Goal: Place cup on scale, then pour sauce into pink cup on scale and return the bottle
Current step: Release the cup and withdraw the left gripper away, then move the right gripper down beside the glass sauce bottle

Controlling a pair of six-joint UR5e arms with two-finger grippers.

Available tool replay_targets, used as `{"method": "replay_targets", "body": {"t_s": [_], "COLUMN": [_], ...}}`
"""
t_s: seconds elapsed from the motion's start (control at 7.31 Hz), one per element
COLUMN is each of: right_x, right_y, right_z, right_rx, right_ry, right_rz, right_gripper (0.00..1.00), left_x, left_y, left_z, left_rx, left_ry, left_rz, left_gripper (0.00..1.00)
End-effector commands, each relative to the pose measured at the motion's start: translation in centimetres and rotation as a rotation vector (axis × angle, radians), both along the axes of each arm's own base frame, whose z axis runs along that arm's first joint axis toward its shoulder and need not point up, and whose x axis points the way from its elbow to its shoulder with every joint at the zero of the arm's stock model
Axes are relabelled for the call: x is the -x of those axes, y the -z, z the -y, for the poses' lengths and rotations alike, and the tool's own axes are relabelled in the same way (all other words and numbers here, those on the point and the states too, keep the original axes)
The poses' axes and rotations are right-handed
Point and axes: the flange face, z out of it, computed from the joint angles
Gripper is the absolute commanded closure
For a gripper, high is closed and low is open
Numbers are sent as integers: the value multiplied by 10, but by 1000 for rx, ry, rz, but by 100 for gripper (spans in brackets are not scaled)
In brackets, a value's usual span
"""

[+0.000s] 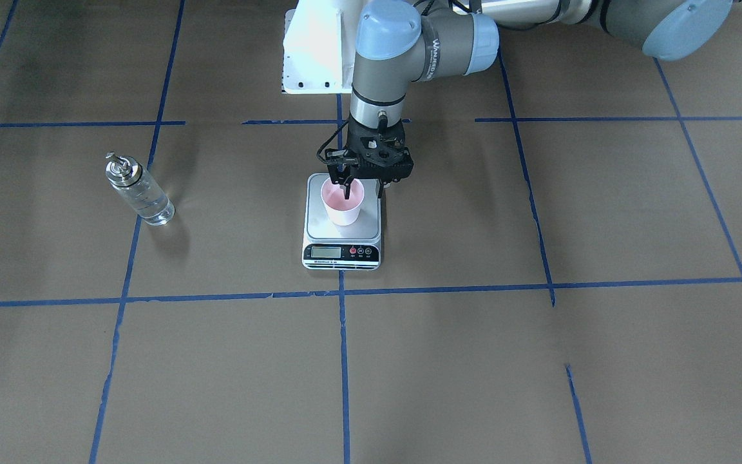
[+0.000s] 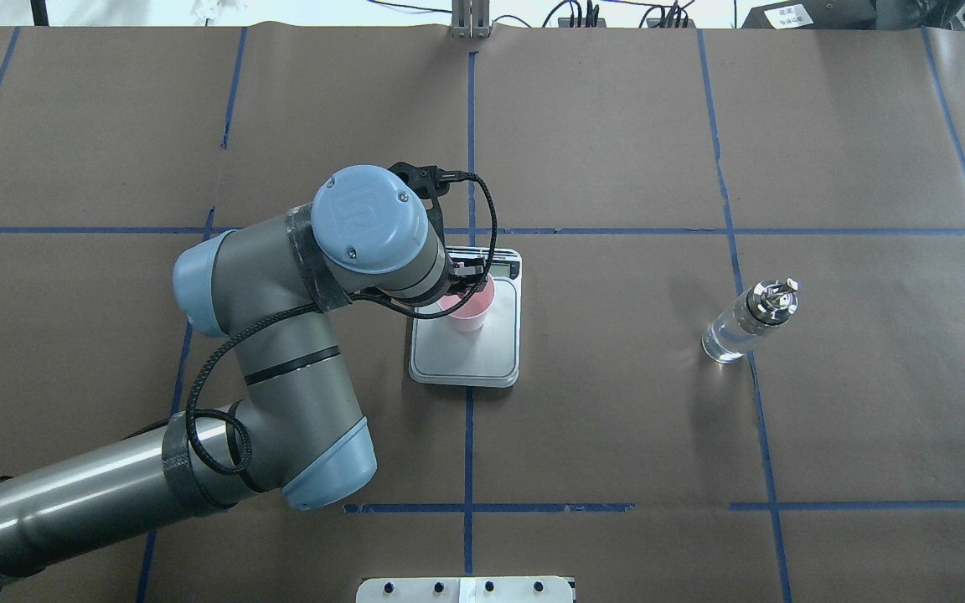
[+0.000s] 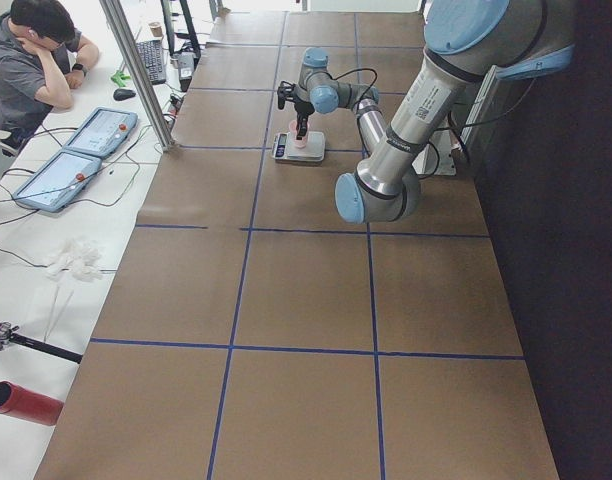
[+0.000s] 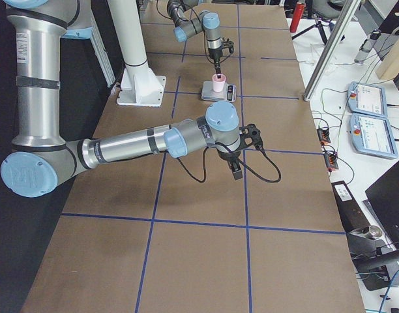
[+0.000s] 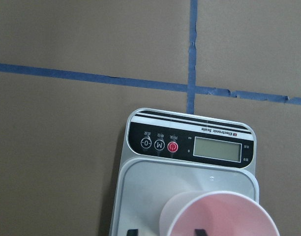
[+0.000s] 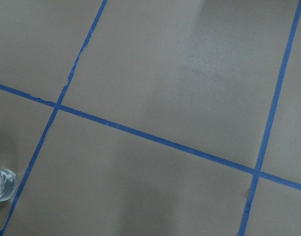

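Note:
The pale pink cup [image 1: 343,205] stands upright on the scale [image 1: 345,233] at mid table; it also shows in the overhead view [image 2: 470,316] and the left wrist view [image 5: 224,216]. My left gripper [image 1: 363,192] is open just above it, its fingers astride the cup's rim, one finger inside [image 5: 202,231] and one outside. The clear glass bottle [image 1: 139,193] with its silver cap stands upright on the paper, well apart from the scale [image 2: 466,356]. My right gripper [image 4: 235,171] hangs above bare paper near the bottle's base [image 6: 0,184]; I cannot tell whether it is open or shut.
Blue tape lines divide the brown paper table cover. The white robot base plate [image 1: 310,58] sits at the robot's edge of the table. A seated operator [image 3: 36,60] and tablets [image 3: 76,150] are beside the table on the far side.

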Motion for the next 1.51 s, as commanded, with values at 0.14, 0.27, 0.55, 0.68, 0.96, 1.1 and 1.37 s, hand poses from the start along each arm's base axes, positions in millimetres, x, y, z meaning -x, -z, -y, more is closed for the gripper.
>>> {"method": "replay_targets", "body": {"t_s": [0.14, 0.27, 0.55, 0.68, 0.96, 1.1, 1.37], "right_x": [0, 3, 64, 101, 188, 234, 280], "right_y": [48, 78, 140, 178, 240, 253, 261], "right_z": [-10, -20, -42, -65, -107, -127, -170], "right_rx": [32, 57, 136, 165, 234, 232, 188], "right_ry": [-92, -130, -124, -141, -211, -251, -306], "right_rz": [52, 102, 168, 179, 211, 201, 116], "right_gripper": [0, 0, 0, 0, 0, 0, 0], "left_x": [115, 170, 280, 366, 514, 557, 620], "left_y": [-21, -51, -123, -169, -238, -293, -389], "left_z": [-26, -25, 28, 55, 82, 89, 87], "left_rx": [-209, -287, -384, -434, -421, -340, -165], "left_ry": [-99, -112, -212, -252, -246, -238, -198], "left_rz": [23, 73, 214, 303, 351, 360, 353], "left_gripper": [0, 0, 0, 0, 0, 0, 0]}}
